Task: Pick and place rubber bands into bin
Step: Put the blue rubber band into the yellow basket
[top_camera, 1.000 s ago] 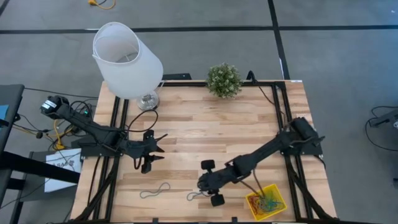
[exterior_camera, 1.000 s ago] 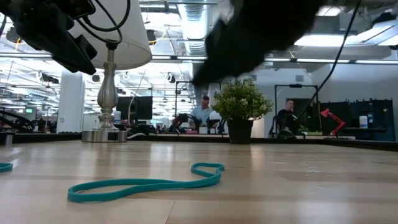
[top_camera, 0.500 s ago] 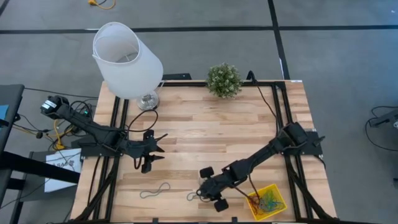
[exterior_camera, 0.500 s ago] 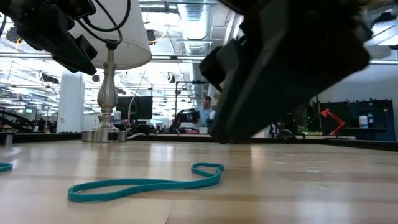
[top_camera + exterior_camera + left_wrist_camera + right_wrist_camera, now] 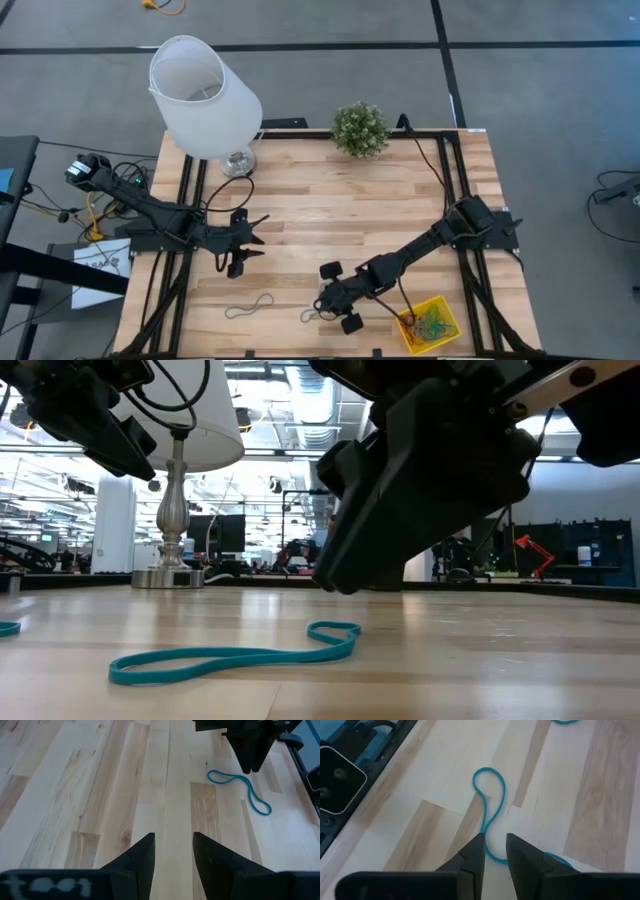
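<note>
A teal rubber band (image 5: 490, 795) lies flat on the wooden table near its front edge, also seen as a thin loop (image 5: 312, 314) from above. My right gripper (image 5: 495, 850) hangs low over it, open by a narrow gap, one fingertip on each side of the band's strand; in the low view the gripper (image 5: 420, 480) is still off the wood. A second band (image 5: 250, 307) lies further left. The yellow bin (image 5: 428, 325) at the front right holds several coloured bands. My left gripper (image 5: 250, 235) waits open above the left half of the table.
A lamp with a white shade (image 5: 205, 95) stands at the far left corner and a small potted plant (image 5: 360, 128) at the far middle. Bare wood (image 5: 340, 210) lies between the two arms. The table's front edge runs close to the bands.
My right gripper has come down toward the teal band and rolled a little about its own line, drifting slightly toward the table's left. The band has not moved.
</note>
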Action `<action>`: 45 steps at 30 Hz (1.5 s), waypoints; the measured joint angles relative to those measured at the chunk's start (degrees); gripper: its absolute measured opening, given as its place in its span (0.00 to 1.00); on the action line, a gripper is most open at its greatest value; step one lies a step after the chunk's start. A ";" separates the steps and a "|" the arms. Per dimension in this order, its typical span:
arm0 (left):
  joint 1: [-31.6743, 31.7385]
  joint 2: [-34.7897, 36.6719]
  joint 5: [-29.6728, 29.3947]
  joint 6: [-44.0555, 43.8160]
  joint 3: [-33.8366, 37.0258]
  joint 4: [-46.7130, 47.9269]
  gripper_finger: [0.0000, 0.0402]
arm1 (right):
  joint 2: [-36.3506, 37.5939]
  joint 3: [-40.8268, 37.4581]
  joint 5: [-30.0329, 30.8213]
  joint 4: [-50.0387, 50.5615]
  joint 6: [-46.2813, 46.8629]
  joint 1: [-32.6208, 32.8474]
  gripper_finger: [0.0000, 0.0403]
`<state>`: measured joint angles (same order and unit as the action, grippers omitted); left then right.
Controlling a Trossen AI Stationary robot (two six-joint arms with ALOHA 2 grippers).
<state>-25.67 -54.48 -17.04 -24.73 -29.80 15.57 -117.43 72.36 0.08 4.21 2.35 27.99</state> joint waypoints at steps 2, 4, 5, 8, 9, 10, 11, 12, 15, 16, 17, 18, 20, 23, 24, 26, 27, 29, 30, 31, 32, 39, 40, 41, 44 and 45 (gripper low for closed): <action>0.00 0.00 -0.01 0.00 0.00 0.00 0.30 | 0.00 0.00 0.00 -0.14 0.00 -0.02 0.18; 0.00 0.00 -0.04 0.00 0.00 0.00 0.30 | 0.00 0.00 0.00 -0.16 0.00 -0.02 0.18; 0.00 0.00 -0.07 0.02 0.00 0.00 0.30 | -0.01 0.00 0.00 -0.08 0.02 -0.02 0.18; 0.00 0.00 -0.19 0.02 0.00 -0.02 0.30 | -2.15 0.05 -0.11 -0.96 -0.14 -0.11 0.18; 0.00 0.00 -0.18 0.02 0.00 0.00 0.30 | -2.27 -0.33 -0.24 0.09 -0.81 -0.11 0.18; 0.00 0.00 -0.19 0.02 0.00 0.00 0.30 | -2.24 -0.16 -0.57 -0.30 -1.15 -0.11 0.18; 0.00 0.00 -0.17 0.02 0.00 0.09 0.30 | -2.32 0.09 -0.71 -1.11 -1.52 -0.11 0.18; 0.00 0.00 -0.17 0.02 0.00 0.17 0.30 | -2.80 0.34 -0.74 -1.74 -1.66 -0.11 0.18; 0.00 0.00 -0.17 0.02 0.00 0.12 0.30 | -3.24 0.22 -0.20 -1.05 -2.37 -0.16 0.18; 0.00 0.00 -0.19 0.02 0.00 0.15 0.30 | -3.21 0.24 -0.19 -1.22 -2.37 -0.31 0.18; 0.00 0.00 -0.19 0.03 0.00 0.12 0.30 | -3.25 0.19 -0.29 -0.94 -2.36 -0.37 0.18; 0.00 0.00 -0.15 0.04 0.00 0.09 0.30 | -3.30 0.14 -0.36 -0.93 -2.36 -0.37 0.18; 0.00 0.00 -0.17 0.04 0.00 0.11 0.30 | -3.28 0.15 -0.30 -0.83 -2.36 -0.37 0.18; 0.00 0.00 -0.17 0.04 0.00 0.11 0.30 | -3.28 0.17 -0.82 -0.25 -1.23 -0.37 0.18; 0.00 0.00 -0.15 0.04 0.00 0.11 0.30 | -3.26 0.21 -1.50 -0.01 -0.65 -0.34 0.18; 0.00 0.00 -0.15 0.04 0.00 0.11 0.30 | -3.27 0.23 -2.82 0.22 0.53 -0.23 0.18; 0.00 0.00 -0.16 0.06 0.00 0.11 0.30 | -3.41 0.24 -2.69 0.13 0.56 -0.05 0.18; 0.00 0.00 -0.15 0.07 0.00 0.11 0.30 | -3.49 0.26 -2.33 0.07 0.16 0.11 0.18; -0.02 0.00 -0.15 0.07 0.00 0.11 0.30 | -3.50 0.26 -2.43 0.07 0.07 0.06 0.18; 0.00 0.00 -0.15 0.05 0.00 0.11 0.30 | -3.50 0.26 -2.59 0.16 -0.15 -0.03 0.18; 0.00 0.00 -0.15 0.04 0.00 0.11 0.30 | -3.52 0.26 -2.71 0.30 -0.28 -0.15 0.18; 0.00 0.00 -0.14 0.07 0.00 0.09 0.30 | -3.56 0.31 -3.22 0.65 -0.62 -0.42 0.16; 0.00 0.00 -0.13 0.07 0.00 0.09 0.30 | -3.57 0.31 -3.23 0.76 -0.95 -0.42 0.15; 0.00 0.00 -0.15 0.07 0.00 0.08 0.30 | -3.58 0.33 -3.26 0.95 -1.24 -0.42 0.13; 0.00 0.00 -0.13 0.07 0.00 0.07 0.30 | -3.58 0.33 -3.76 1.16 -1.29 -0.49 0.05; 0.00 0.00 -0.13 0.07 0.00 0.07 0.30 | -3.58 0.33 -4.21 1.02 -1.31 -0.61 0.03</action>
<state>-25.67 -54.48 -17.17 -24.67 -29.80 15.64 -121.01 72.69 -4.13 5.23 1.04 27.38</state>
